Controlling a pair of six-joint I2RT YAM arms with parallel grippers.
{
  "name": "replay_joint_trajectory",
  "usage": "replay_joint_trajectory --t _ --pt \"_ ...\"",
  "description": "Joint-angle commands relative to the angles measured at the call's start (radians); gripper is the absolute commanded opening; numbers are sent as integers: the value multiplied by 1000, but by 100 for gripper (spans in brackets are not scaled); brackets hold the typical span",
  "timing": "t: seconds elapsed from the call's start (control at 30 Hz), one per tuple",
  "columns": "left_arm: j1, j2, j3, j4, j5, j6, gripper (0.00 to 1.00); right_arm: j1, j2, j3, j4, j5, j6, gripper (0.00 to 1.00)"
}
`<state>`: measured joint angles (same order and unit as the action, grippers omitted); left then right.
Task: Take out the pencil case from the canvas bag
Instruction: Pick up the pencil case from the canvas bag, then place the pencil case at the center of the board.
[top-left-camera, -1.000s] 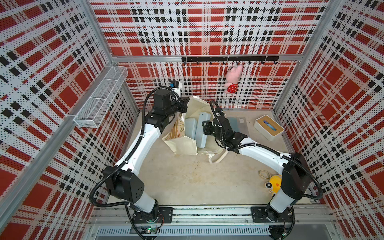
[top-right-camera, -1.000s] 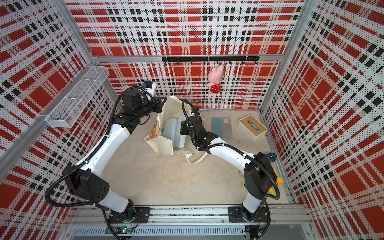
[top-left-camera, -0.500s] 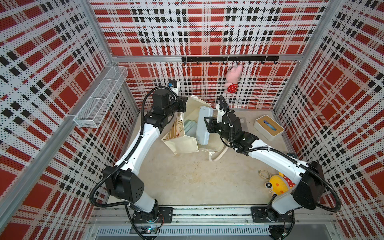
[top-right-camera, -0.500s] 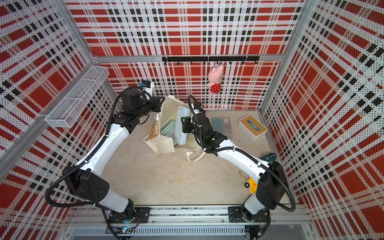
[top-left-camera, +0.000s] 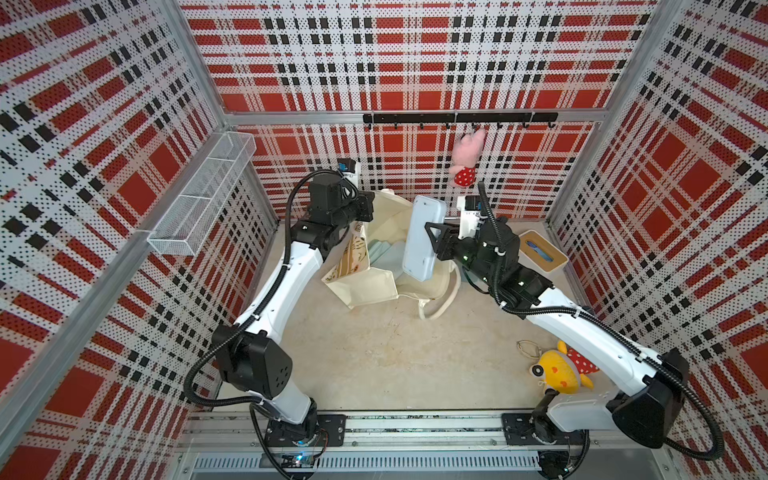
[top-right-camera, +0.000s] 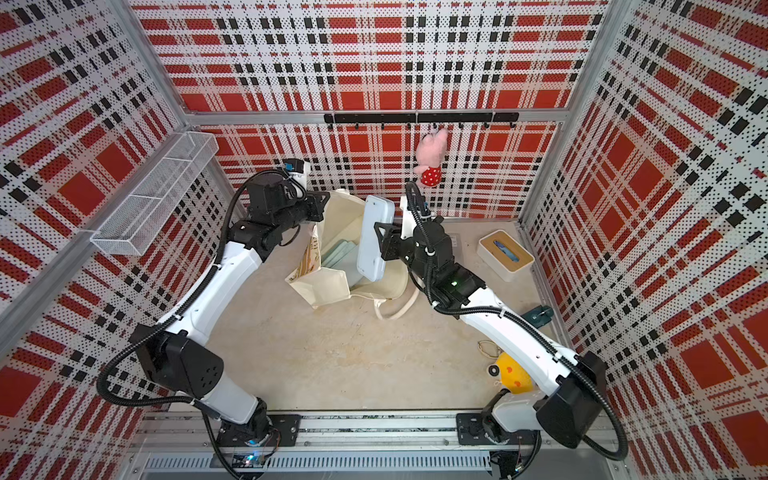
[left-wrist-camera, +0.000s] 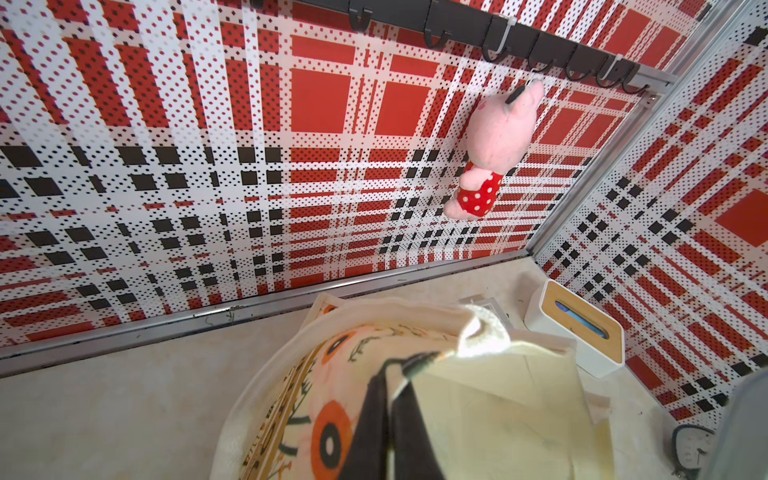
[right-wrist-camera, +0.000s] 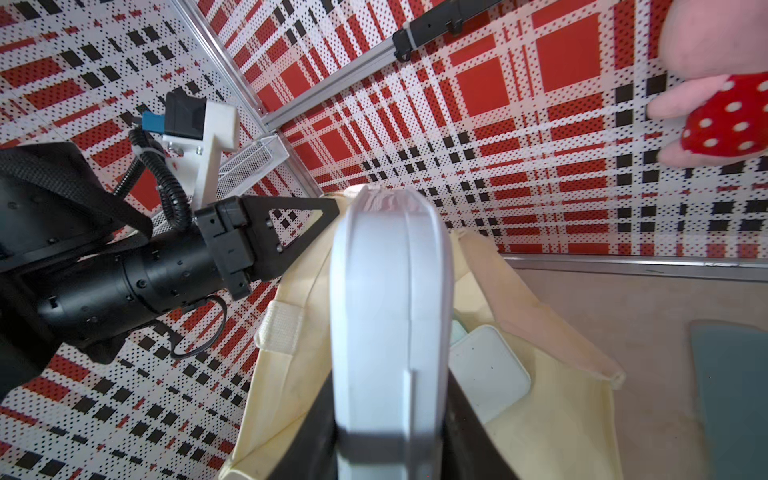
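Pencil case (top-left-camera: 422, 237) clamped upright in part-open right gripper (top-left-camera: 430, 245) above bag (top-left-camera: 365, 286), bag rim pinched in fully closed left gripper (left-wrist-camera: 411, 365).

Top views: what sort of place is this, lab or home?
Probably a lab robot cell, not a home: plaid perforated wall panels on three sides, an aluminium mounting rail in front, a pink plush staged on a hook rack.
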<state>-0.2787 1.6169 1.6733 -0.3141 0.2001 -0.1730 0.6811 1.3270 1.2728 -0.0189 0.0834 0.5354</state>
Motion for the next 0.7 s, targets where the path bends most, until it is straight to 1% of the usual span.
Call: replay_joint_trajectory --t 0.0,0.1,0.23,0.43,0.53,0.67 --pt "-7 -20 60 99 -24 17 0 -24 -74 -24 -10 19 -20 20" --pt "-9 -15 66 98 -24 17 0 -42 -127 -55 -36 40 -17 20" --pt "-13 -9 71 92 -34 24 0 -52 -192 -68 -108 97 -34 20" --pt "-22 2 116 43 -81 70 0 -69 -274 -61 -278 232 -63 19" --pt "-19 7 151 13 -122 102 0 -83 -268 -27 -416 317 -65 19" --pt "-2 24 207 -19 -136 127 0 -113 -227 3 -559 370 -53 18"
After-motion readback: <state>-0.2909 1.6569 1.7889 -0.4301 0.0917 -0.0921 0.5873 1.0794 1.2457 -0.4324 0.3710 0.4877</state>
